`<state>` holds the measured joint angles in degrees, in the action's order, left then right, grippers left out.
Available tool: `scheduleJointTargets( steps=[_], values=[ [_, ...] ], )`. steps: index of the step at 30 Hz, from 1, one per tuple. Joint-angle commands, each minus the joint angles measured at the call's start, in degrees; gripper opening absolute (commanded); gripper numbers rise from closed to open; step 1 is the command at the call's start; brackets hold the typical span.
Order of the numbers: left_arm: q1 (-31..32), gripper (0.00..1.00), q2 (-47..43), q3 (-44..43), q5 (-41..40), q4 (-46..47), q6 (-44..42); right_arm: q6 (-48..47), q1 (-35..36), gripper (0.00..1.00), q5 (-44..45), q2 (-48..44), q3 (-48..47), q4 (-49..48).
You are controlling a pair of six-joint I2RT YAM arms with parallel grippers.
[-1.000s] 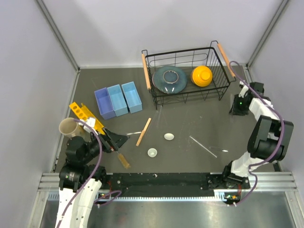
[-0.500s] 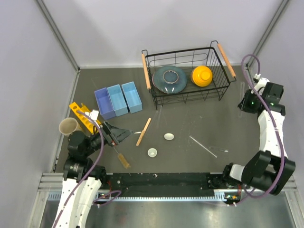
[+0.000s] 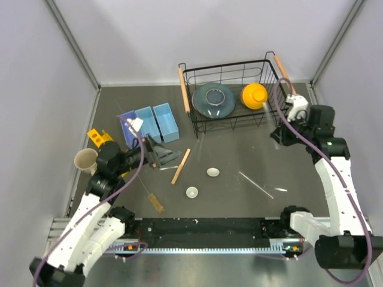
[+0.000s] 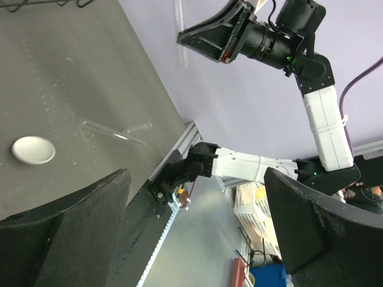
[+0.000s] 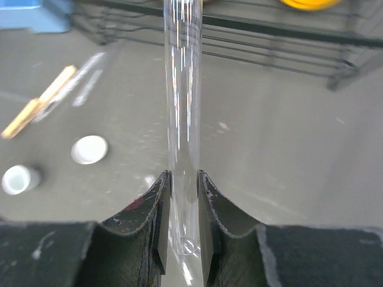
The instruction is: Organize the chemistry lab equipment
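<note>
My right gripper (image 5: 183, 185) is shut on a clear glass test tube (image 5: 182, 89) that sticks out forward between its fingers, held above the table in front of the basket. In the top view it (image 3: 280, 135) hangs right of centre. On the table lie a tan wooden stick (image 3: 181, 165), a wire brush (image 3: 152, 197), two small white dishes (image 3: 213, 172) (image 3: 191, 192) and thin glass rods (image 3: 256, 185). My left gripper (image 3: 163, 156) is open and holds nothing, raised just left of the stick. Its wrist view shows one dish (image 4: 33, 150) and a rod (image 4: 114, 132).
A black wire basket (image 3: 194, 119) at the back holds a blue-grey plate (image 3: 213, 99) and a yellow bowl (image 3: 254, 95). Three blue bins (image 3: 149, 124) stand left of it. A yellow rack (image 3: 97, 138) and a beige cup (image 3: 85, 160) sit by the left wall.
My right arm has swung from the right wall inward to the left, carrying the test tube. My left arm has risen and moved away from the brush toward the bins, still open.
</note>
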<state>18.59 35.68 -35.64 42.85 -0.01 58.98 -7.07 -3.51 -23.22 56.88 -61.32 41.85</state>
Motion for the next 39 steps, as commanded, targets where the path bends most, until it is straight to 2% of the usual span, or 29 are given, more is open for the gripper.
scheduleJointTargets(
  steps=[1, 6, 9, 16, 21, 28, 33, 39],
  values=[
    [9.17, 0.99, 10.33, -7.24, -7.16, 6.16, -3.78, -1.8, 8.68, 0.17, -8.92, 0.33, -3.28, 0.08],
    [13.57, 0.99, 20.47, -12.34, -8.66, 8.62, -3.17, -6.97, 15.53, 0.17, -20.52, 2.44, -4.33, 2.27],
    [15.15, 0.99, 25.48, -15.68, -9.36, 8.8, -3.17, -9.79, 18.0, 0.17, -24.57, 2.62, -4.07, 3.59],
    [17.71, 0.91, 33.48, -20.0, -9.71, 6.95, -2.56, -12.18, 23.98, 0.17, -27.93, 3.06, -1.79, 3.51],
    [19.29, 0.89, 34.02, -18.86, -10.51, 9.4, -1.42, -12.88, 25.57, 0.17, -28.37, 3.59, -1.26, 3.51],
    [19.99, 0.79, 34.63, -18.68, -10.77, 10.29, -1.06, -13.32, 28.03, 0.17, -28.28, 4.9, -1.43, 3.86],
    [20.35, 0.65, 34.63, -18.85, -10.77, 9.42, -1.85, -13.85, 28.38, 0.17, -27.14, 5.43, -1.08, 3.95],
    [20.87, 0.54, 33.58, -18.94, -13.41, 5.55, -4.05, -14.29, 29.26, 0.17, -26.35, 5.69, -0.47, 4.21]
  ],
)
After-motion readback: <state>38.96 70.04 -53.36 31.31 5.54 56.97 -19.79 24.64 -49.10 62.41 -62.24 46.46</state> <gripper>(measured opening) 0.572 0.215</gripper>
